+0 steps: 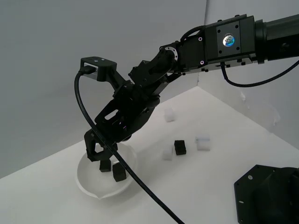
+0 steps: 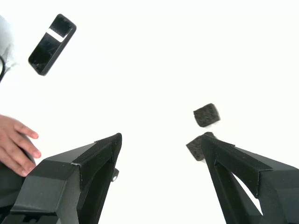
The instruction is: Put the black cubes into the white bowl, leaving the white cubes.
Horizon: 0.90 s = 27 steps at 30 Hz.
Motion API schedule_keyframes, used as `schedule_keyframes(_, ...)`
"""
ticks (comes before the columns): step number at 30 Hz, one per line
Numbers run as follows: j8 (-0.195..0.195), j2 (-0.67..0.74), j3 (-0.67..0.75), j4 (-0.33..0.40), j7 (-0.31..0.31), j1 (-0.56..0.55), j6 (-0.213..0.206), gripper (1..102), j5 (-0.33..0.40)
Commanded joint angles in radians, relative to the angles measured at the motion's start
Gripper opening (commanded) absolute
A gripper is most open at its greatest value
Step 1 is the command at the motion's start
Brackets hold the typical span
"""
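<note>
My gripper [image 1: 103, 156] hangs spread and empty over the white bowl [image 1: 88, 183], two black cubes [image 1: 119, 173] inside it, the third [image 1: 180, 147] well outside among white cubes [image 1: 202, 143].

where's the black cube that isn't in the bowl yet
In the exterior view it sits on the table right of the white bowl: the lone black cube lies between two white cubes, right beside the left one.

The gripper [image 2: 159, 144] stood wide apart; two black cubes [image 2: 206, 115] sat by one finger. A hand [image 2: 16, 142] and phone [image 2: 51, 44] showed too.
</note>
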Motion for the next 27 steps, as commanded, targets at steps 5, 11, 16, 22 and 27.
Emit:
schedule_keyframes(5, 0.020, 0.081, 0.087, 0.069, 0.040, 0.126, 0.020, 100, 0.060)
schedule_keyframes(11, 0.035, 0.126, 0.130, 0.152, 0.094, 0.256, 0.077, 100, 0.144)
schedule_keyframes(16, 0.035, 0.138, 0.143, 0.192, 0.126, 0.319, 0.167, 100, 0.186)
schedule_keyframes(22, 0.035, 0.138, 0.144, 0.209, 0.150, 0.353, 0.247, 100, 0.202)
schedule_keyframes(27, 0.035, 0.140, 0.146, 0.227, 0.158, 0.371, 0.301, 100, 0.219)
